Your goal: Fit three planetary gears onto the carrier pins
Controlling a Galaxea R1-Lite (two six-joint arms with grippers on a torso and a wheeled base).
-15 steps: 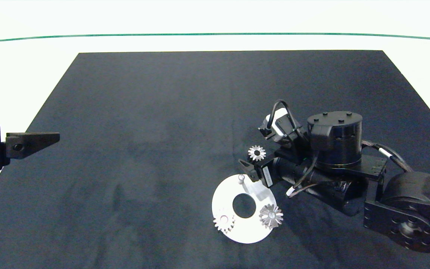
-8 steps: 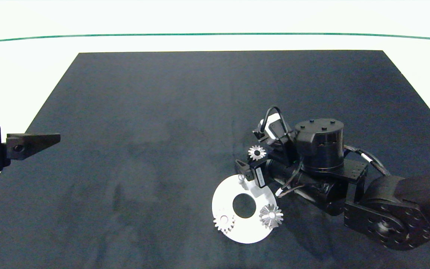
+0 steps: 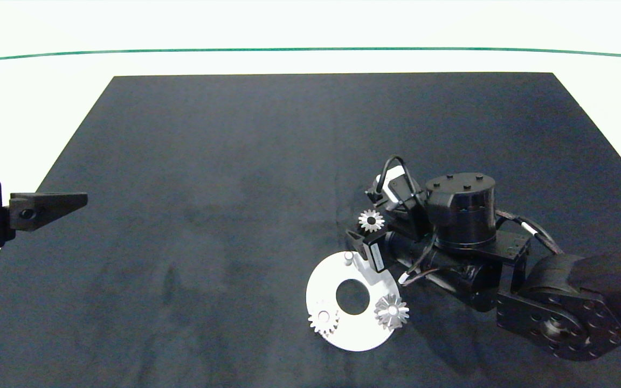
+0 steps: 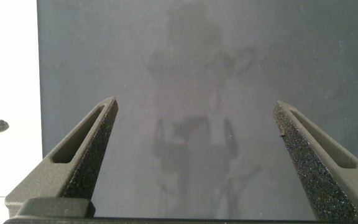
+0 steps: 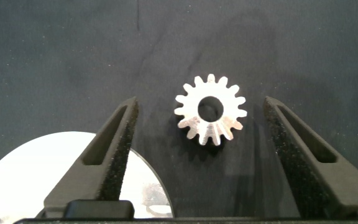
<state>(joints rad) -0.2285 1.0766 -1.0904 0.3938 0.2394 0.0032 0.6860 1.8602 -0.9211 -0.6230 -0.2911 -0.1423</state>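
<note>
Setup is pretty bare: a big dark navy felt-like mat [image 3: 267, 178] laid flat on a plain white tabletop [image 3: 30, 108]. There's a thin green line [image 3: 310, 49] curving across the white surface past the mat's far edge. Lighting is bright and even, with only soft shadows on the mat.

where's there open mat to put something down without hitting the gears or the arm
The mat is bare between the left gripper at its left edge and the disc, and all along its far side. It is crowded near right: the right gripper straddles the loose gear beside the disc.
</note>
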